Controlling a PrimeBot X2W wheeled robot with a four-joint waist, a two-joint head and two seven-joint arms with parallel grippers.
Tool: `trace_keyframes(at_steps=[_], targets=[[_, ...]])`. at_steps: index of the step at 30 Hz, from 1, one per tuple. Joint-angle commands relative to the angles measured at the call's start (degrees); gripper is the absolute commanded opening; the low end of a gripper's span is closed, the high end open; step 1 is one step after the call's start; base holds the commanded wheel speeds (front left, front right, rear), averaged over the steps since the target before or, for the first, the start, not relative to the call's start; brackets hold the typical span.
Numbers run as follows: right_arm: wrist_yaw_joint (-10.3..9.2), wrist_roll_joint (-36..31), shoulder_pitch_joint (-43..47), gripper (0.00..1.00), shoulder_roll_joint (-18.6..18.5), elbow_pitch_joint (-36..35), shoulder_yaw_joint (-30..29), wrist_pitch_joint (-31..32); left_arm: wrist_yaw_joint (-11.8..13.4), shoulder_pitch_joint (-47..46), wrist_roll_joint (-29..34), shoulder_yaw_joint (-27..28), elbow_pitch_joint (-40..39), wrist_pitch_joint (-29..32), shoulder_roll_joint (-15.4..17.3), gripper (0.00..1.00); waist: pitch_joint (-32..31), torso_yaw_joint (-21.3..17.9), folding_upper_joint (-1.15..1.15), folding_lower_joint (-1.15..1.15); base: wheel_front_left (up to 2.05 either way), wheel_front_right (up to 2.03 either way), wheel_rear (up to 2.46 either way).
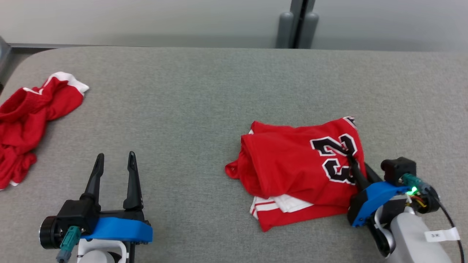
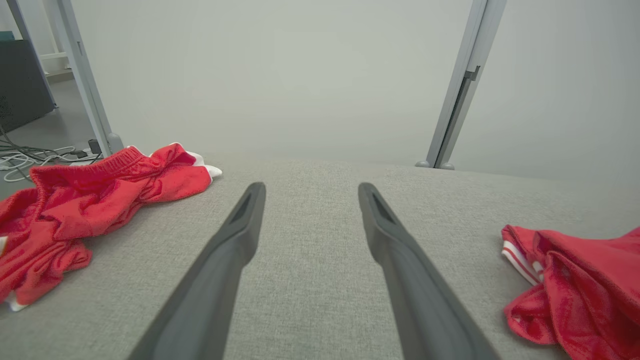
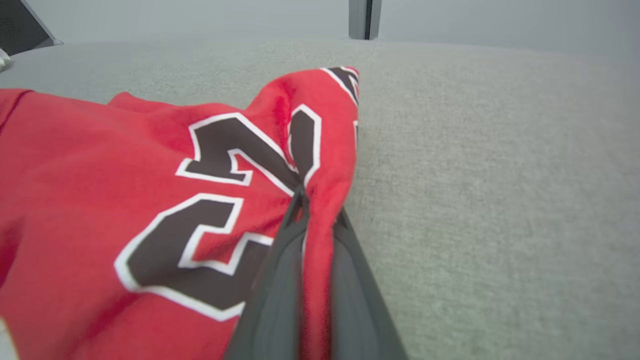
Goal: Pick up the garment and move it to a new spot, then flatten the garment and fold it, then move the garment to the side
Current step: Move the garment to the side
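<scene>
A folded red garment (image 1: 292, 164) with black and white numbers lies on the grey table at centre right. My right gripper (image 1: 351, 157) is shut on the garment's right edge, beside the numbers. In the right wrist view the garment (image 3: 125, 200) has a fold of red cloth pinched between the fingers (image 3: 280, 280) of the right gripper (image 3: 320, 210). My left gripper (image 1: 115, 157) stands open at the lower left, holding nothing. The left wrist view shows the left gripper (image 2: 310, 190) over bare table, with the garment (image 2: 575, 285) at the right edge.
A second red piece of clothing (image 1: 29, 120) lies crumpled at the table's far left edge, also seen as red clothing (image 2: 85, 210) in the left wrist view. A grey post (image 1: 299, 23) stands behind the table (image 1: 204, 91). Cables (image 2: 30, 155) lie on the floor beyond.
</scene>
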Motion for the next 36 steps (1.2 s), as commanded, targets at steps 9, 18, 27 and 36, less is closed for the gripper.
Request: trace_keyframes(at_steps=[9,18,27,36], targets=[[0.0,0.2,-3.1,0.0,-7.4,-6.8,-4.3,0.9,0.4,-4.8,0.6,0.5,-2.8,-1.3,1.5,1.0,6.8,-7.7,0.0,0.0,0.0,0.0,0.0],[0.0,1.0,-3.1,0.0,-8.3,-12.2,-7.6,0.9,0.6,-8.6,1.5,1.3,-5.6,-1.7,3.9,1.0,11.0,-12.6,0.0,0.0,0.0,0.0,0.0],[-0.01,-0.2,-13.6,0.0,-9.4,-12.9,-6.3,2.7,0.6,-10.7,1.9,0.4,-8.0,-1.6,4.5,1.0,14.7,-11.4,0.0,0.0,0.0,0.0,0.0],[-0.01,-2.1,-27.4,0.0,-19.1,-7.4,-10.1,6.8,0.9,-13.1,1.9,-0.4,-10.4,-1.3,4.5,1.0,19.9,-7.4,0.0,0.0,0.0,0.0,0.0]])
